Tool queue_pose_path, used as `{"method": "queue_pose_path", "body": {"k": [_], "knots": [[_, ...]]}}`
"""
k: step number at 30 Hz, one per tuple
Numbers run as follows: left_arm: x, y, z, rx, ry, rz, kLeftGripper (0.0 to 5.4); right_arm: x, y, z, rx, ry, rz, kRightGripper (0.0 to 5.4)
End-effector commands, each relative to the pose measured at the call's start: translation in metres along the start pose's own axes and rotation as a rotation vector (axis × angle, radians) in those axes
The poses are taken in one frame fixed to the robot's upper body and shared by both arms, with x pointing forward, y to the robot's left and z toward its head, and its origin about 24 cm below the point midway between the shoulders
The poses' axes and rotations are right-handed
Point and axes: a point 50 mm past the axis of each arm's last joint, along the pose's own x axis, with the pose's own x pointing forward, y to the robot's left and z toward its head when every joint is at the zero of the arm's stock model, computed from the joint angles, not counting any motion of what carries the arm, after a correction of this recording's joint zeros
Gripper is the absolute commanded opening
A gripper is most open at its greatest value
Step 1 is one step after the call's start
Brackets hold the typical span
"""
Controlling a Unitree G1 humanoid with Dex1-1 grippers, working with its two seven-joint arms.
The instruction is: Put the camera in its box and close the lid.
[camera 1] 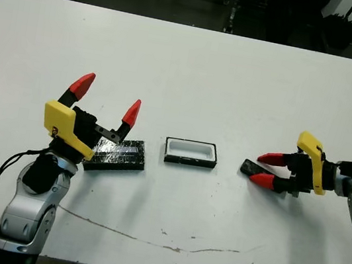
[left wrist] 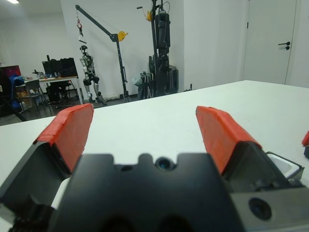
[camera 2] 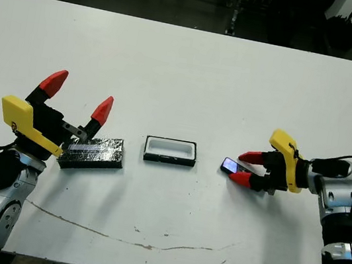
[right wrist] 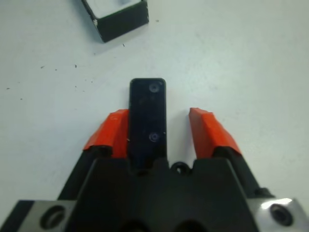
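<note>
White table (camera 1: 194, 61): three task items in a row along its near half. Box (camera 1: 191, 153), centre, uncovered, white lining showing. Lid (camera 1: 117, 155), to the box's left and apart from it, flat on the table, glossy top up. Camera (right wrist: 147, 118), to the box's right, lying between the fingers of the right gripper (camera 1: 266, 170); jaws parted, one finger against the camera's side, a gap at the other. Left gripper (camera 1: 107, 96), raised over the lid's left end, fingers spread wide, grasping nothing.
</note>
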Motion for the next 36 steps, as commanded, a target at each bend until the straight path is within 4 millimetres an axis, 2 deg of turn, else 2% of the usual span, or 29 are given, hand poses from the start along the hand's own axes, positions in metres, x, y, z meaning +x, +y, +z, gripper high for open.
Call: {"method": "queue_pose_path", "body": {"k": [1,8,13,17,26,36], "knots": [[-0.001,0.004,0.000,0.031,0.006,0.012,5.40,-0.009,0.001,0.001,-0.002,0.038,-0.003,2.69],[0.000,0.005,0.001,0.029,0.004,0.021,5.40,-0.012,0.002,0.004,-0.016,0.079,-0.007,1.70],[0.000,0.005,0.001,0.024,0.002,0.017,5.40,-0.013,0.001,0.011,-0.076,0.062,-0.068,1.70],[0.000,0.005,0.001,0.023,0.001,0.017,5.40,-0.016,-0.003,0.024,-0.114,0.025,-0.108,1.70],[-0.001,0.004,0.000,0.030,0.003,0.017,5.40,-0.012,-0.013,0.036,-0.167,-0.007,-0.105,1.70],[-0.001,0.002,-0.002,0.016,0.012,0.011,5.40,-0.013,-0.019,0.056,-0.105,-0.225,-0.069,1.70]]}}
